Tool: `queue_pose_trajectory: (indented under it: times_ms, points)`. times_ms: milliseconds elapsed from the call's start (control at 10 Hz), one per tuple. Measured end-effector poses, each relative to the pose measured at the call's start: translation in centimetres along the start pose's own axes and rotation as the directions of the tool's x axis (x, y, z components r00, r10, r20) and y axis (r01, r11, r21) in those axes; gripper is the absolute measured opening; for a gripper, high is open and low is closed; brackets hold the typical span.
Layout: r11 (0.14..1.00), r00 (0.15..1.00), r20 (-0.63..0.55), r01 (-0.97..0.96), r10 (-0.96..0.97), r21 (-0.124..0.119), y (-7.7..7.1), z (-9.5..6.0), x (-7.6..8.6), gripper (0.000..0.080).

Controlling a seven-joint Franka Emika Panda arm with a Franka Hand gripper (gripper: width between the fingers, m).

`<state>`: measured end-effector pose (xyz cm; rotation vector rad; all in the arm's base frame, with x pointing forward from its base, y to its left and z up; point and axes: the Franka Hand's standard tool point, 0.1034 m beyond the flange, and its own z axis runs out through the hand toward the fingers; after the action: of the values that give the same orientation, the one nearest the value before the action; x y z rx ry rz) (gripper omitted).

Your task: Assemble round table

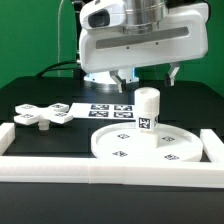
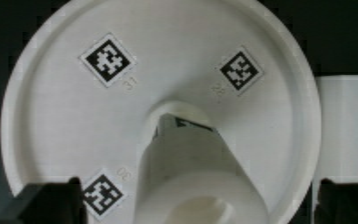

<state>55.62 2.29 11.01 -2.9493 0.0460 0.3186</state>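
In the exterior view, the gripper [image 1: 150, 78] hung directly above the short cylindrical post [image 1: 147, 108]. Its jaws were spread wide, held nothing, and were clear of the post's top. The post stood upright near the middle of the large rimmed disc [image 1: 150, 146], probably seated there so the flat disc could act as its steady base. The disc lay flat, tucked close into the corner of the white border rails [image 1: 100, 172], which likely braced it against sliding. Whether it touched them could not be told. The lobed cross-shaped piece [image 1: 45, 114] stood raised on its short stem at the exterior view's left, beside the marker board [image 1: 108, 108] and well apart from the disc.

In the wrist view, the camera looked down onto the disc [image 2: 158, 80]. The post [image 2: 202, 185] rose toward the lens between two dark fingertips [image 2: 55, 203], which straddled it without visible contact.
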Motion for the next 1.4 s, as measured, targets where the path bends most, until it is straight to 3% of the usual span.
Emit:
queue_pose_trajectory:
  times_ms: [200,300,900,1100,1300,1400]
  points:
    - [0.992,0.994,-0.027,0.107,-0.109,-0.066,-0.1,0.0,0.8,0.0648]
    - [0.989,0.990,-0.037,0.130,-0.134,-0.075,-0.2,0.0,1.1,0.0648]
    - [0.981,0.983,-0.038,0.174,-0.178,-0.086,-0.1,1.9,1.6,0.0648]
    - [0.981,0.984,-0.038,0.173,-0.176,-0.085,-0.1,1.8,1.7,0.0648]
    - [0.982,0.984,-0.036,0.171,-0.174,-0.084,0.0,2.0,1.6,0.0403]
    - [0.982,0.984,-0.037,0.170,-0.173,-0.084,0.0,2.0,1.6,0.0403]
